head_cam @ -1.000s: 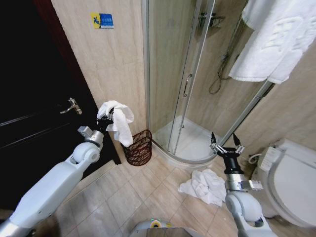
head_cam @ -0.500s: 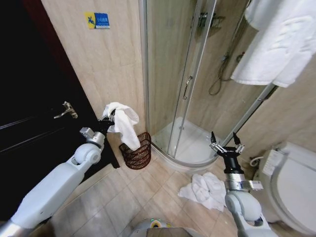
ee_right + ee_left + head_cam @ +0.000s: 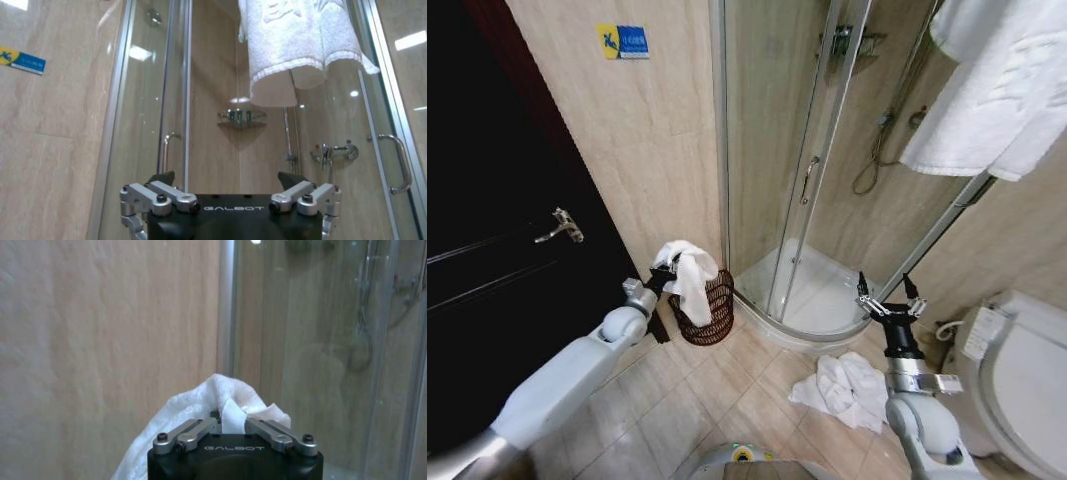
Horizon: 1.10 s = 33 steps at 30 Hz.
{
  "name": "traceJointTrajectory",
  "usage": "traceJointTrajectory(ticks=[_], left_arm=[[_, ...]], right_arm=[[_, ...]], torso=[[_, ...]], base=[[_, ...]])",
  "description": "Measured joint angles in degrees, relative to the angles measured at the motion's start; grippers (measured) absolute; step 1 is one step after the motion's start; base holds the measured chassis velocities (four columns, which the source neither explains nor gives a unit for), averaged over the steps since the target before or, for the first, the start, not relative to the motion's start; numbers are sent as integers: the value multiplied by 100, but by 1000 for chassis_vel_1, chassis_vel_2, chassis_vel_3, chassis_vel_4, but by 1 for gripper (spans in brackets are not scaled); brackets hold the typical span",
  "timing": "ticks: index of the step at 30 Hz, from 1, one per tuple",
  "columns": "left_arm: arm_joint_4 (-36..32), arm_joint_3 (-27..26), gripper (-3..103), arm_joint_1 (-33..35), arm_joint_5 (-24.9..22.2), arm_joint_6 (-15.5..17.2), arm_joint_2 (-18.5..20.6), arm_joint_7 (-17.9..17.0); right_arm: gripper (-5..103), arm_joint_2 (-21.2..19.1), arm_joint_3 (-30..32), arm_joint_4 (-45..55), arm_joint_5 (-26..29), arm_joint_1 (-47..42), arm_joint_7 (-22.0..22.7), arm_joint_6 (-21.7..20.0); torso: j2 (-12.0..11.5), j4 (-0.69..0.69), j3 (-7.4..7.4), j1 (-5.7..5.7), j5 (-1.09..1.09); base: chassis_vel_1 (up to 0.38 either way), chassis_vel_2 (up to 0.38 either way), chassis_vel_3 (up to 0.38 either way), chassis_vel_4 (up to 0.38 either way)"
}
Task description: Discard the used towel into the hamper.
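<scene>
Left hand [image 3: 665, 276], clamped on the towel [image 3: 691, 279], holds it just above the hamper [image 3: 706, 309] by the wall; release is best made centred over the rim so the drape falls inside; right hand [image 3: 883, 300] waits spread wide.

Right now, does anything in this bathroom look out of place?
Yes. A crumpled white towel lies on the floor tiles between the shower base and the toilet, rather than in the hamper.
</scene>
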Motion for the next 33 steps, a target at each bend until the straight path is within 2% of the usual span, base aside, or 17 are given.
traceJointTrajectory(ticks=[5, 7, 8, 11, 12, 15, 16, 18, 21, 28, 33], left_arm=[[802, 751, 4, -563, 78, -93, -344, 79], [1325, 1107, 4, -858, 136, -169, -604, 118], [1325, 1107, 4, -858, 136, -169, -604, 118], [2073, 1377, 4, -1174, 242, -302, -1071, 185], [2073, 1377, 4, -1174, 242, -302, -1071, 185], [2910, 1483, 4, -1461, 431, -504, -1670, 253], [2910, 1483, 4, -1461, 431, -504, -1670, 253], [3287, 1488, 4, -1604, 502, -612, -1946, 245], [3522, 1455, 4, -1762, 514, -724, -2144, 184], [3726, 1360, 4, -2055, 503, -812, -2281, 121], [4116, 1344, 4, -2122, 757, -985, -2387, 104]], right_arm=[[100, 27, 42, -23, 1, -59, -4, 37], [100, 57, 54, -40, 0, -84, -6, 56], [100, 57, 54, -40, 0, -84, -6, 56], [100, 84, 73, -75, -5, -109, -12, 87], [100, 84, 73, -75, -5, -109, -12, 87], [100, 84, 114, -112, -9, -118, -15, 98], [100, 84, 114, -112, -9, -118, -15, 98], [100, 82, 147, -117, -8, -125, -14, 99], [100, 78, 187, -124, 5, -131, -15, 100], [100, 75, 181, -161, 10, -122, -15, 106], [100, 111, 147, -179, -1, -113, -23, 120]], torso=[[0, -3, 0, 1, 0], [0, -2, 0, 1, 0], [0, -2, 0, 1, 0], [0, -1, 0, 1, 1], [0, -1, 0, 1, 1], [0, -3, 1, 1, 0], [0, -3, 1, 1, 0], [0, -2, 1, 1, 1], [0, -1, 1, 1, 1], [0, -1, 0, 0, 2], [0, 1, 0, 0, 2]], base=[[0, 0, 0, 0], [0, 0, 0, 0], [0, 0, 0, 0], [0, 0, 0, 0], [0, 0, 0, 0], [0, 0, 0, 0], [0, 0, 0, 0], [0, 0, 0, 0], [0, 0, 0, 0], [0, 0, 0, 0], [0, 0, 0, 0]])
